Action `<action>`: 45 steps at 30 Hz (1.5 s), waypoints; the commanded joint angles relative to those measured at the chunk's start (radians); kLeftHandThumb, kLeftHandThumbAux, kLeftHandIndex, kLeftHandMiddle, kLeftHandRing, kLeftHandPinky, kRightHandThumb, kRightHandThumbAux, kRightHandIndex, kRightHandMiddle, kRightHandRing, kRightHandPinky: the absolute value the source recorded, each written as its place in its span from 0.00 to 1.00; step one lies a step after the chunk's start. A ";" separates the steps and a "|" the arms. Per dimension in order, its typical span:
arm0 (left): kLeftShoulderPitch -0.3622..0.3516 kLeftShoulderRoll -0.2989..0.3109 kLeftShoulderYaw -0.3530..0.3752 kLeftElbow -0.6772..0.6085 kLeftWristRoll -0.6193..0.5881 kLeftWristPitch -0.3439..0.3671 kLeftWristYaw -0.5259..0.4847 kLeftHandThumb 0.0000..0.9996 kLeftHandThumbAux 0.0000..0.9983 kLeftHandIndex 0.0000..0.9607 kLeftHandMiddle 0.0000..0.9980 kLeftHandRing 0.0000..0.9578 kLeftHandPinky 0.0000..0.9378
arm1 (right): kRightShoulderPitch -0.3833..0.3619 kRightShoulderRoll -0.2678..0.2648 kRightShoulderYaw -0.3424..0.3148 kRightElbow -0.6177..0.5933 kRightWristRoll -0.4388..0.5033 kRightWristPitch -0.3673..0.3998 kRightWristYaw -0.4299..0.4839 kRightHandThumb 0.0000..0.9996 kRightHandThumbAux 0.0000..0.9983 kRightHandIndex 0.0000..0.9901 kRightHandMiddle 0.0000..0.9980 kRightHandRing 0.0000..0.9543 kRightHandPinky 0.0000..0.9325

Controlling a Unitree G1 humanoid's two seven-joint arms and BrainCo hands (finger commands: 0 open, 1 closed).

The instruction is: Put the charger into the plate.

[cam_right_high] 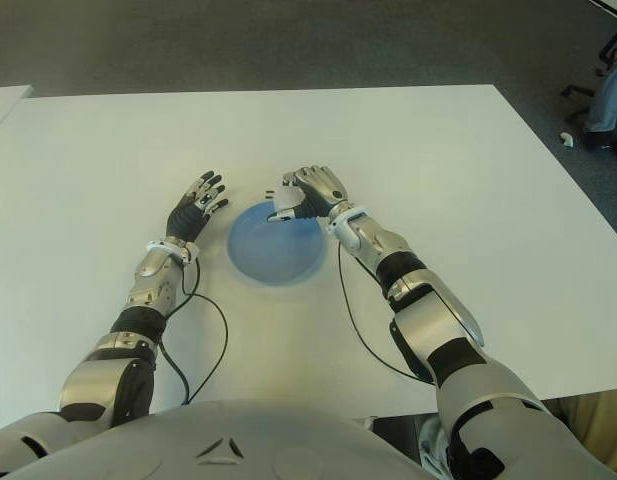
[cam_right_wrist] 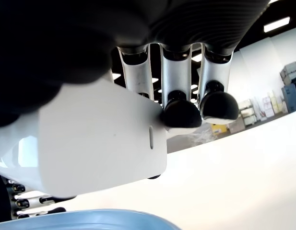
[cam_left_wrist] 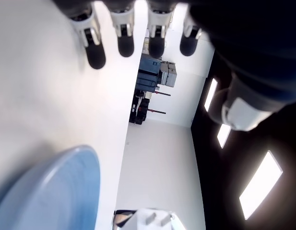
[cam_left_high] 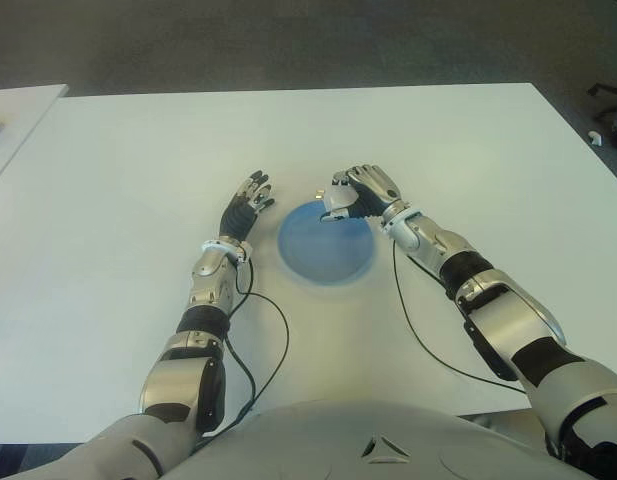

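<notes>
Above the broad white table (cam_left_high: 118, 180), the robot's left hand (cam_left_high: 246, 207) is hovering idle just to the left of the round blue plate (cam_left_high: 326, 250), its black-tipped fingers (cam_left_wrist: 96, 55) stretched out straight and slightly apart, gripping nothing (its wrist view shows the fingertips over bare tabletop with the plate's rim close by). A black cable (cam_left_high: 273, 350) is trailing from that forearm back toward the robot's torso. At centre, the shallow plate is sitting on the table between the two hands. Over the plate's far right edge, the right hand (cam_left_high: 360, 192) is holding the small white, rounded block-shaped charger (cam_right_wrist: 97, 139), with the fingers curled down and clamped on it; in the right wrist view, dark fingertips (cam_right_wrist: 180, 114) are pressing against one face of the charger while the thumb side backs the other. The charger is hanging above the plate's rim, not touching the blue surface.
</notes>
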 commanded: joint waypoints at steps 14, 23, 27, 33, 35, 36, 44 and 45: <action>0.021 -0.004 0.001 0.013 0.008 0.015 0.014 0.00 0.55 0.03 0.08 0.05 0.01 | -0.019 0.021 0.021 0.029 -0.008 -0.038 -0.071 0.73 0.71 0.44 0.83 0.86 0.83; 0.018 -0.002 -0.002 0.020 0.013 0.007 0.012 0.00 0.55 0.03 0.09 0.06 0.01 | -0.026 -0.005 0.042 0.029 -0.013 -0.128 -0.059 0.70 0.71 0.43 0.65 0.68 0.63; 0.018 -0.002 -0.005 0.017 0.016 0.008 0.015 0.00 0.55 0.03 0.09 0.05 0.00 | -0.018 -0.018 0.056 -0.003 -0.034 -0.117 -0.049 0.50 0.40 0.26 0.35 0.35 0.31; 0.015 -0.001 -0.007 0.017 0.024 0.009 0.020 0.00 0.55 0.03 0.09 0.05 0.00 | -0.001 -0.043 0.081 -0.064 -0.076 -0.069 -0.024 0.42 0.26 0.06 0.10 0.08 0.06; 0.014 0.000 -0.007 0.019 0.027 0.008 0.021 0.00 0.55 0.03 0.08 0.05 0.00 | 0.004 -0.047 0.086 -0.077 -0.084 -0.054 -0.019 0.41 0.24 0.03 0.05 0.04 0.03; 0.013 0.000 -0.007 0.020 0.027 0.007 0.021 0.00 0.55 0.02 0.08 0.05 0.00 | 0.006 -0.048 0.087 -0.081 -0.086 -0.049 -0.016 0.40 0.22 0.02 0.03 0.02 0.02; 0.015 0.001 -0.010 0.017 0.037 0.005 0.023 0.00 0.54 0.02 0.08 0.04 0.00 | 0.045 -0.083 0.080 -0.142 -0.069 -0.054 0.022 0.31 0.14 0.00 0.00 0.00 0.00; 0.015 0.001 -0.009 0.017 0.037 0.006 0.023 0.00 0.55 0.02 0.08 0.04 0.00 | 0.049 -0.087 0.077 -0.150 -0.065 -0.056 0.028 0.30 0.14 0.00 0.00 0.00 0.00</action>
